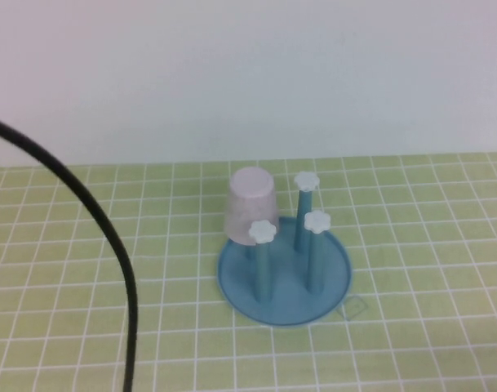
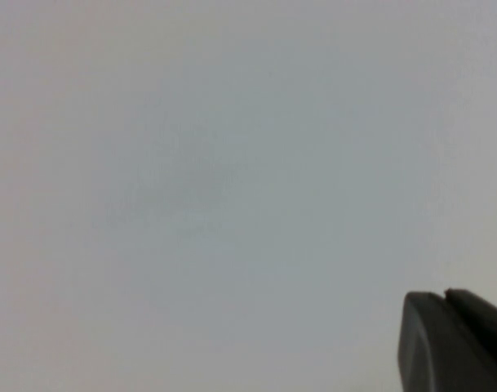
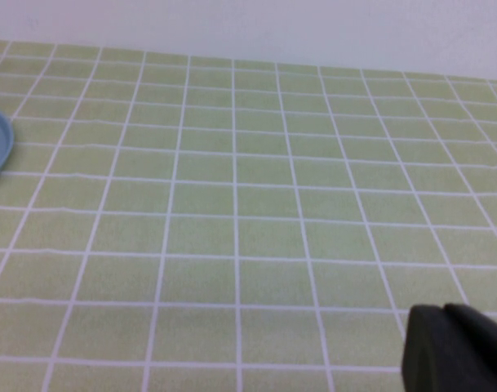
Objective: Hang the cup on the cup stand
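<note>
Honestly the cup (image 1: 250,204) already sits upside down over a post at the upper left of the cup stand (image 1: 285,273), looks light, slick plastic, best pinched mid-wall, while left gripper (image 2: 444,304) and right gripper (image 3: 444,317) are both closed, empty, off in their wrist views' lower right corners.
</note>
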